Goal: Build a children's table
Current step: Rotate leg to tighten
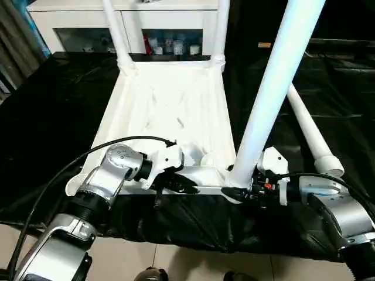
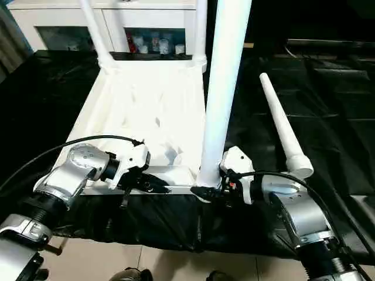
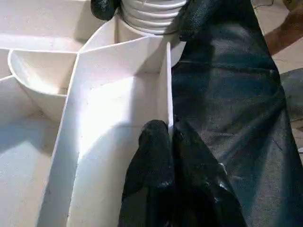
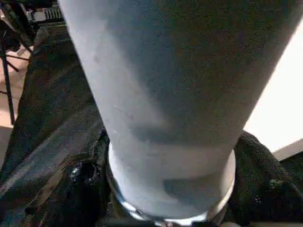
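A crinkled, glossy black plastic sheet [image 1: 53,111] covers the work surface. Behind it stands a white cabinet with glass doors [image 1: 126,26], small items visible inside. Pale beige floor tiles [image 1: 176,263] show in the foreground.

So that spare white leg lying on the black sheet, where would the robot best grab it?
Probably mid-shaft on the loose leg, coming from above. It lies flat on the black sheet with nothing over it, and the round tube there is slimmer than its flared, ribbed end.
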Controlling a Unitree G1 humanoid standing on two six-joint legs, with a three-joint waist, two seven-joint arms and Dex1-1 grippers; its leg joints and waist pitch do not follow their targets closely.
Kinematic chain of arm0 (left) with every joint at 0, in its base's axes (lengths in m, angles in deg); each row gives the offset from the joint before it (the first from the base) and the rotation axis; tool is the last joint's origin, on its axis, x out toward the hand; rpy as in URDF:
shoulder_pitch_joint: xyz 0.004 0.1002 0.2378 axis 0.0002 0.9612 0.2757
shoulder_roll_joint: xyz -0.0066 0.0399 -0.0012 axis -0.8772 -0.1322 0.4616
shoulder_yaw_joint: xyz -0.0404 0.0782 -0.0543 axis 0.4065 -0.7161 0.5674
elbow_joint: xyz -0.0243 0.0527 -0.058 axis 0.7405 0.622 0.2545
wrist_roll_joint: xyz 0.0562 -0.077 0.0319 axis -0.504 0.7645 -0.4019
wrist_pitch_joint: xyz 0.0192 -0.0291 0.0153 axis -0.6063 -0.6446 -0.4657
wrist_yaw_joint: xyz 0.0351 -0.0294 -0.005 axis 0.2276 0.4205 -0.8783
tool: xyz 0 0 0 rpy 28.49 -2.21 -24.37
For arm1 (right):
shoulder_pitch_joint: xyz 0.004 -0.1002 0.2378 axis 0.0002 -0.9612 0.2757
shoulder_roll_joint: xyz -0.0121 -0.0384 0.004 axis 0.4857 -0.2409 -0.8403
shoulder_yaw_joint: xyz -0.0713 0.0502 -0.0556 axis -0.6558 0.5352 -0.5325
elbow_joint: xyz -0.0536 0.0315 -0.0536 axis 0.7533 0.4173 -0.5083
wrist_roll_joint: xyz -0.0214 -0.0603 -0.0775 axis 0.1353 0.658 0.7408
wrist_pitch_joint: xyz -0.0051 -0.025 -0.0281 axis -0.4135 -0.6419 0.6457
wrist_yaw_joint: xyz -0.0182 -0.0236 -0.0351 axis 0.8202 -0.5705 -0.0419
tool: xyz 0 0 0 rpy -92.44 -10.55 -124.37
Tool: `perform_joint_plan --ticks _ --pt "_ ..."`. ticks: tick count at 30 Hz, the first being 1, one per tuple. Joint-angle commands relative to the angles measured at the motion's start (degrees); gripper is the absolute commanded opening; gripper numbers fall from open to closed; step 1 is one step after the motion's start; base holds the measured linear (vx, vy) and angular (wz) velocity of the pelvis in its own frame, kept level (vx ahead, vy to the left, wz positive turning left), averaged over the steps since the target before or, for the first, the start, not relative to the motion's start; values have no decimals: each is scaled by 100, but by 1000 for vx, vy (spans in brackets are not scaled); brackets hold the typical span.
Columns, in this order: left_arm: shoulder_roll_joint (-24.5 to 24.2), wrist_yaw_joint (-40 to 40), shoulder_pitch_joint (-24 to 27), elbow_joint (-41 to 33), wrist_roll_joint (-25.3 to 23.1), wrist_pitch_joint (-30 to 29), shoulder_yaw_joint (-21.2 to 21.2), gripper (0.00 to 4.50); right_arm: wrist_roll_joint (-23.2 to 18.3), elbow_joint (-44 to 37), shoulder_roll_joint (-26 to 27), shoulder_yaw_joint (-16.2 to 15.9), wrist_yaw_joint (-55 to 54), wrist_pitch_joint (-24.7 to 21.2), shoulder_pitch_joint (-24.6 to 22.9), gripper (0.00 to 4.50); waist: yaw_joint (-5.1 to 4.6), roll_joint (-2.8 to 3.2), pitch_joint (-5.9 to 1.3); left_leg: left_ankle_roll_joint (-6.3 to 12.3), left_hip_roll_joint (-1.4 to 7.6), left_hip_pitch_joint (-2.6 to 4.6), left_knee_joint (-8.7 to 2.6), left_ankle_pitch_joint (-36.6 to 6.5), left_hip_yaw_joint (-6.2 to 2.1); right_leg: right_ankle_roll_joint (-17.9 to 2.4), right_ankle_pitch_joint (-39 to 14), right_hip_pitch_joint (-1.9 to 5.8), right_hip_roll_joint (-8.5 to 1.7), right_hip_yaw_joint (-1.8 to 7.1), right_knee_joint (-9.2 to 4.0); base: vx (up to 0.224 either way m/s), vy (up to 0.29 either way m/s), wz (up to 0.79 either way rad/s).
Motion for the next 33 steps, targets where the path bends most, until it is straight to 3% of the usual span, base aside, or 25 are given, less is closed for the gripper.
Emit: perform_joint_plan --ticks 1,4,7,11,15,17,19,24,25,29,31,33 --pt "117 318 -75 -88 110 130 -206 0 -7 -63 50 -378 213 -122 -45 282 -15 -82 -401 535 332 64 -348 -1087 -121 -1544 -1240 289 -337 253 -331 0 0 0" --pt "115 314 -77 -72 118 124 -198 0 -68 -83 94 -340 229 -191 -66 279 -4 -83 -402 533 330 64 -344 -1079 -118 -1536 -1257 289 -337 253 -332 0 0 0" --pt "268 -222 -174 91 23 6 -62 0 -105 2 407 -129 -232 -185 -61 278 2 -82 -407 529 330 58 -342 -1052 -121 -1541 -1227 291 -336 250 -324 0 0 0" --pt "535 -885 -343 251 -56 -237 98 0 216 405 902 139 -1402 -117 57 277 -51 -97 -355 227 302 91 -386 -1516 -145 -1280 -2193 250 -355 246 -427 0 0 0" --pt "881 -1474 -398 184 -116 -524 147 0 447 847 1494 360 -2588 -88 181 277 -168 -99 -350 66 291 71 -421 -1677 -187 -1135 -2406 263 -353 233 -449 0 0 0" --pt "1000 -1666 -387 151 -140 -654 151 0 493 929 1684 430 -2907 -83 203 277 -240 -104 -363 119 275 72 -405 -1695 -175 -1192 -2163 256 -335 242 -447 0 0 0" --pt "1285 -2091 -310 84 -220 -753 118 0 628 1155 2090 595 -3651 -62 295 277 -255 -87 -368 214 265 60 -389 -1591 -157 -1236 -1966 259 -330 251 -446 0 0 0" --pt "1648 -2464 -165 -10 -320 -856 14 0 760 1445 2463 669 -4170 267 434 277 -266 -95 -372 272 261 60 -386 -1450 -148 -1243 -1885 259 -320 239 -450 0 0 0" --pt "1663 -2477 -142 -23 -339 -854 -18 0 763 1450 2484 666 -4175 296 439 333 -261 -88 -375 287 263 62 -385 -1447 -148 -1242 -1864 260 -320 240 -445 0 0 0" --pt "1627 -2442 -103 -87 -345 -851 -58 0 692 1384 2481 650 -4036 307 441 356 -258 -73 -372 355 266 64 -390 -1481 -143 -1246 -1809 261 -312 242 -446 0 0 0" --pt "1560 -2381 -97 -94 -329 -796 -38 0 749 1335 2438 641 -3996 377 440 391 -253 -68 -377 366 268 58 -392 -1434 -145 -1254 -1735 265 -313 243 -436 0 0 0" --pt "1453 -2264 -91 -88 -322 -673 -20 0 781 1282 2333 627 -3855 492 438 391 -255 -69 -386 385 265 53 -386 -1385 -142 -1282 -1634 275 -310 242 -423 0 0 0"
